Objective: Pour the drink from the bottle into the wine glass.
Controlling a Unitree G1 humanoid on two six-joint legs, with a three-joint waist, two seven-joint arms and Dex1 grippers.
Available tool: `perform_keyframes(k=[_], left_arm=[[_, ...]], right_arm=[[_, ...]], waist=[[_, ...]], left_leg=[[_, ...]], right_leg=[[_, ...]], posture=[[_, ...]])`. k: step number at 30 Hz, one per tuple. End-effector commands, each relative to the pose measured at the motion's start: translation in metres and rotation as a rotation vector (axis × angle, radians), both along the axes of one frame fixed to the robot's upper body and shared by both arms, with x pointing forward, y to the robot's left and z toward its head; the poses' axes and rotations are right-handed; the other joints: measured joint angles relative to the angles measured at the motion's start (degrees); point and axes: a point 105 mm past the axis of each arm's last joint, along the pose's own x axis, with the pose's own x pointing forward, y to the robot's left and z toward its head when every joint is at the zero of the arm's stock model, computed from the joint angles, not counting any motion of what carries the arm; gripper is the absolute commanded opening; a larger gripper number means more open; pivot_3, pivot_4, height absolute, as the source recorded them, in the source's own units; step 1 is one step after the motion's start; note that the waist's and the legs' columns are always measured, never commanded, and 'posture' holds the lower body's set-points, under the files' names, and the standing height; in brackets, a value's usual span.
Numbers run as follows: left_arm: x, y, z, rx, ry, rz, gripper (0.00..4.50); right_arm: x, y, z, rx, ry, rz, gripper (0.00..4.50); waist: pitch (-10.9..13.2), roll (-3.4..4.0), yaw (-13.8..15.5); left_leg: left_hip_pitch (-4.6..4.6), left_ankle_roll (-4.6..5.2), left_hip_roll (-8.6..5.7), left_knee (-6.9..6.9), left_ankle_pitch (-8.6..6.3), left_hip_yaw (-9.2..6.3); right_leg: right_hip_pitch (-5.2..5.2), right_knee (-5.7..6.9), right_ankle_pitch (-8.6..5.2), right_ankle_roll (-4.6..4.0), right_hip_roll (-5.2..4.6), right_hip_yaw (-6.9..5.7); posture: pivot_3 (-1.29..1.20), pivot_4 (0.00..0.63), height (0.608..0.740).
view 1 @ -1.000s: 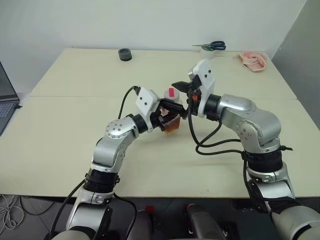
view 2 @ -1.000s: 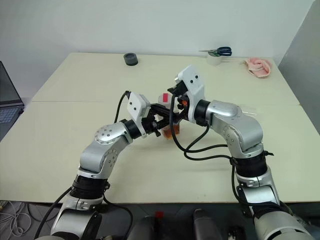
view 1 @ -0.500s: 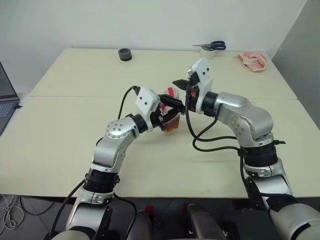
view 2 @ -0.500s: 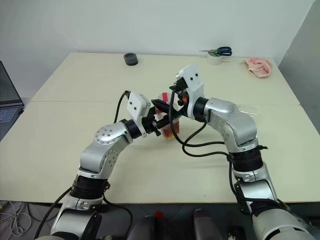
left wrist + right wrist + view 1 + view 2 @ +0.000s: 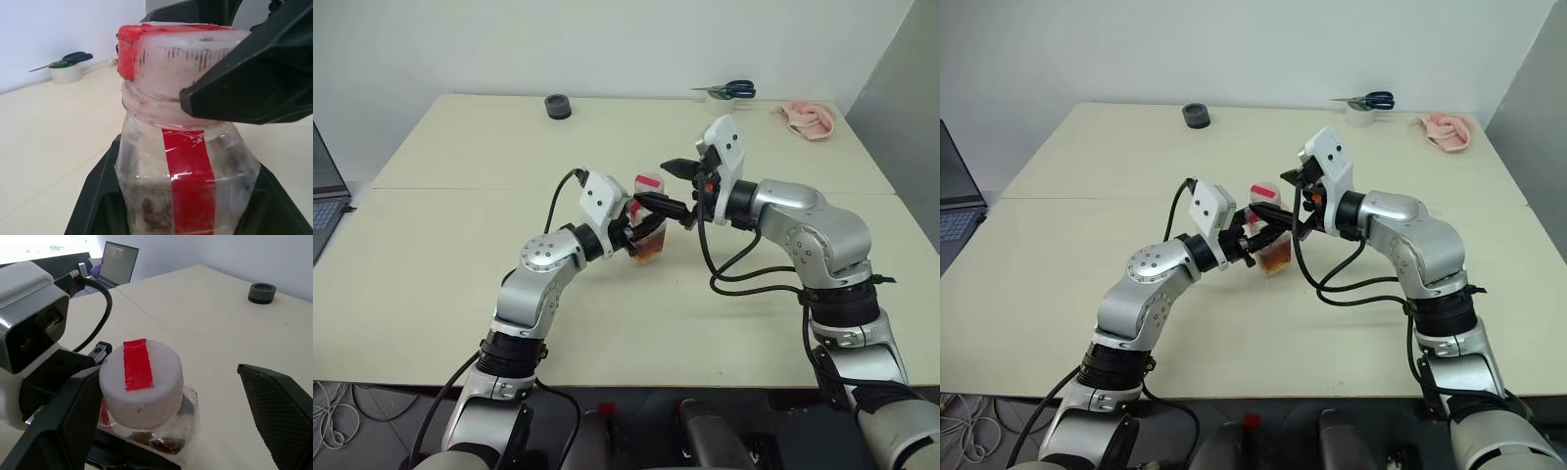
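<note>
Left eye view: the bottle [image 5: 648, 223] is held upright above the middle of the table [image 5: 431, 245], well back from the near edge. The left gripper [image 5: 636, 227] has its jaws clamped on the bottle's lower body. The right gripper [image 5: 677, 188] has its jaws spread wide at cap height, one finger just beside the cap [image 5: 140, 380] and the other well clear — not gripping anything.

Contents: the drink [image 5: 649, 249] fills only the bottom part of the bottle, so the load is judged light.

Handling assessment: the walls are thin clear plastic, likely to flex and dent under a hard squeeze; the squarish sides should resist rotation in the jaws. The surface looks smooth and may slip if wetted.

The cap is ribbed around its edge and marked with a red strip; it appears stiff — the best place for the right jaws to take hold, across the ribbed rim. The cap is still on, so no pouring is possible yet.

Risk: twisting the cap could turn the whole bottle within the lower grip.
</note>
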Motion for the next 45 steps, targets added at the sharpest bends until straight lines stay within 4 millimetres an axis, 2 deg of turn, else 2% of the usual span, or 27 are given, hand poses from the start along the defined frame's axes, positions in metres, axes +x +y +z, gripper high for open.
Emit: perform_keyframes(k=[1, 15, 20, 25, 31, 41, 44, 45], left_arm=[[-0.006, -0.001, 0.021, -0.018, -0.084, -0.014, 1.84], [-0.005, -0.001, 0.021, -0.016, -0.083, -0.016, 1.84], [-0.005, 0.001, 0.020, -0.013, -0.081, -0.015, 1.84], [-0.005, 0.002, 0.020, -0.010, -0.081, -0.012, 1.84], [-0.004, -0.001, 0.019, -0.006, -0.082, -0.015, 1.84], [-0.004, 0.000, 0.019, -0.008, -0.081, -0.010, 1.84], [-0.004, 0.000, 0.019, -0.010, -0.083, -0.009, 1.84], [-0.003, 0.000, 0.019, -0.010, -0.083, -0.009, 1.84]], right_arm=[[-0.003, -0.009, 0.012, 0.017, -0.052, -0.005, 4.50], [-0.012, -0.020, 0.010, -0.005, -0.040, 0.039, 4.50], [-0.021, -0.021, 0.012, -0.003, -0.029, 0.090, 4.50], [-0.027, -0.010, 0.019, 0.033, -0.031, 0.109, 4.50], [-0.012, 0.004, 0.029, 0.115, -0.025, -0.018, 4.50], [-0.019, 0.012, 0.024, 0.093, -0.006, -0.014, 4.50], [-0.018, 0.014, 0.024, 0.101, -0.007, -0.023, 3.61], [-0.018, 0.014, 0.024, 0.102, -0.007, -0.023, 3.16]], waist=[[0.0, 0.00, 0.0], [0.0, 0.00, 0.0], [0.0, 0.00, 0.0], [0.0, 0.00, 0.0], [0.0, 0.00, 0.0], [0.0, 0.00, 0.1], [0.0, 0.00, 0.1], [0.0, 0.00, 0.1]], left_leg=[[0.00, 0.00, 0.00, 0.00, 0.00, 0.00], [0.00, 0.00, 0.00, 0.00, 0.00, 0.01], [0.00, 0.00, 0.00, 0.00, 0.00, 0.01], [0.01, 0.00, 0.00, 0.00, 0.00, 0.00], [0.02, 0.00, 0.01, 0.01, 0.00, 0.00], [-0.03, 0.00, 0.00, 0.00, 0.00, -0.01], [-0.03, 0.00, 0.00, 0.01, 0.00, -0.01], [-0.02, 0.00, 0.00, 0.01, 0.00, -0.01]], right_leg=[[0.00, 0.00, 0.00, 0.00, 0.00, 0.00], [0.00, 0.00, 0.00, 0.00, 0.00, 0.00], [0.00, -0.01, -0.01, 0.01, 0.00, 0.00], [0.00, 0.00, 0.00, 0.01, 0.00, 0.00], [-0.01, 0.02, 0.00, 0.01, 0.01, 0.00], [-0.01, -0.01, 0.00, 0.00, -0.01, -0.02], [-0.01, 0.01, 0.00, 0.00, 0.00, -0.01], [-0.01, 0.01, 0.00, 0.00, 0.00, -0.01]], posture=[[0.00, 0.150, 0.740], [0.00, 0.150, 0.740], [0.00, 0.150, 0.740], [0.00, 0.150, 0.740], [0.00, 0.150, 0.740], [0.00, 0.150, 0.740], [0.00, 0.150, 0.740], [0.00, 0.150, 0.740]])
